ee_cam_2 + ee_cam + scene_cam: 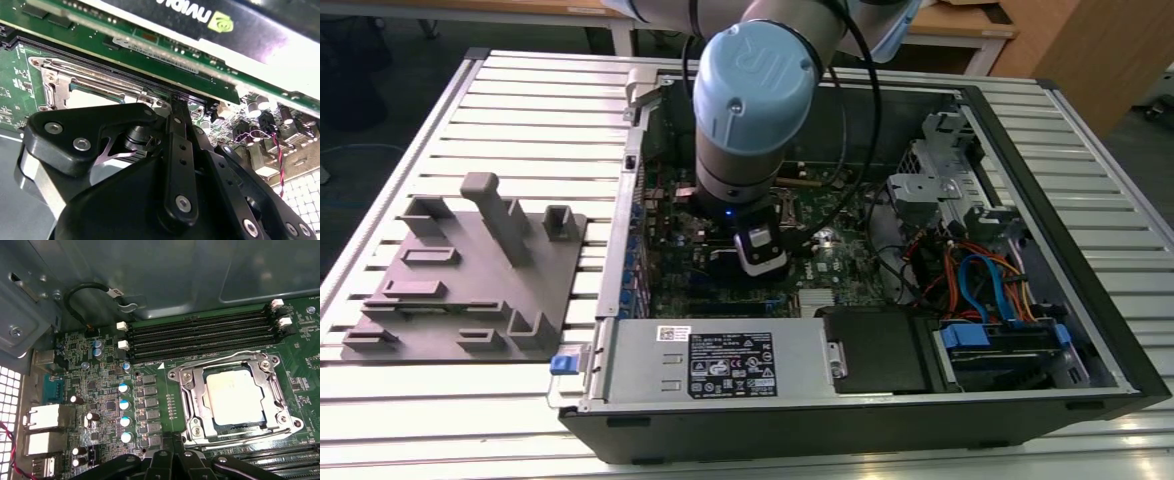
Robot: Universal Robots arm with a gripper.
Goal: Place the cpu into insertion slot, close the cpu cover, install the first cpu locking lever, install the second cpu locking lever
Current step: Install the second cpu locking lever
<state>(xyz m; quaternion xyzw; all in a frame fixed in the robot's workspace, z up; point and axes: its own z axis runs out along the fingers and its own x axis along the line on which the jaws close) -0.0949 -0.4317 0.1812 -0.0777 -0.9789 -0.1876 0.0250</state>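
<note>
The cpu (pixel 235 397), a pale square chip, lies flat in the insertion slot (pixel 186 412) on the green board. The cpu cover (pixel 194 390), a silver frame with a square window, lies down over it. Thin wire levers run along two opposite sides of the socket. My gripper (pixel 172 456) sits close beside one edge of the socket, fingers pressed together and shut, with nothing seen between them. In the second wrist view the gripper (pixel 176 102) tips reach the socket's rim next to the cover (pixel 55 82). In the exterior view the gripper (pixel 750 268) is low inside the open computer case.
Long black memory slots (pixel 200 335) run beside the socket. A black graphics card (pixel 150 45) stands close over it. The power supply (pixel 707 365), drive cage and cables (pixel 987 280) crowd the case. A grey fixture (pixel 467 270) stands at the exterior view's left.
</note>
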